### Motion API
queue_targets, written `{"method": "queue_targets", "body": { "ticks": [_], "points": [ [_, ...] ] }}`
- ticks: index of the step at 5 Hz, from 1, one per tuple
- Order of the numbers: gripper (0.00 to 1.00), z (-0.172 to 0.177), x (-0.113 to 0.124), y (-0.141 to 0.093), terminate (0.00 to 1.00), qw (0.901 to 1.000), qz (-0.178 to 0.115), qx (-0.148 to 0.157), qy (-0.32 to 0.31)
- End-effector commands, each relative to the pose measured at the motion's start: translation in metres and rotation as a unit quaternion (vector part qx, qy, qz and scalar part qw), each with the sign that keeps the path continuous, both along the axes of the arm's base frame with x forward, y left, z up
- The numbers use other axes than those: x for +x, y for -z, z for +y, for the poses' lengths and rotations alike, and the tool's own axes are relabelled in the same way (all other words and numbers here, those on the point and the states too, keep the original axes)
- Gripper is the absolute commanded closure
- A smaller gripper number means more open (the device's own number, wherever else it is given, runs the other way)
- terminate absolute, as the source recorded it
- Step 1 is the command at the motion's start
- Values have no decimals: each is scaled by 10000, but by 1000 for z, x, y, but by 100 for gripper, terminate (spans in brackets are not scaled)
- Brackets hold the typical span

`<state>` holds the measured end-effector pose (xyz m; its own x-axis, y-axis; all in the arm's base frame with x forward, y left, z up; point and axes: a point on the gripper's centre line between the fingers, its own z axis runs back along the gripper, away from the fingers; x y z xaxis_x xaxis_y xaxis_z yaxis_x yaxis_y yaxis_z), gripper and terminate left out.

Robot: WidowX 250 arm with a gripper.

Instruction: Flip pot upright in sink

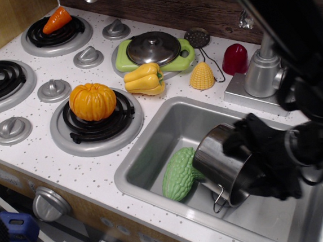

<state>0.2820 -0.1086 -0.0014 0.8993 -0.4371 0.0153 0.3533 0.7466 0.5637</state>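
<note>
The shiny steel pot [220, 161] lies tilted on its side in the grey sink [162, 133], its base toward the upper left, resting against a green bumpy gourd [179, 174]. A wire loop handle [218, 200] hangs at its lower rim. My black gripper [262, 160] is blurred, pressed at the pot's open right end. I cannot tell how its jaws stand. The arm covers the sink's right part.
An orange pumpkin [92, 101] sits on the near burner left of the sink. A yellow pepper [144, 79], yellow corn [201, 75], a lidded green pan [154, 49], a red cup [235, 59] and the steel faucet [263, 71] stand behind the sink. A carrot [57, 18] lies on the far burner.
</note>
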Motion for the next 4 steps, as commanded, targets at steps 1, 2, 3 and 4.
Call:
{"method": "queue_targets", "body": {
  "ticks": [1, 2, 3, 4],
  "points": [
    [0, 4, 7, -15, 0, 9989, -419, -77, 201],
    [100, 14, 7, -15, 0, 9973, -623, -334, 212],
    [100, 18, 5, -15, 0, 9945, -714, -754, 140],
    [100, 22, 4, -15, 0, 9924, -712, -1002, 96]
  ]
}}
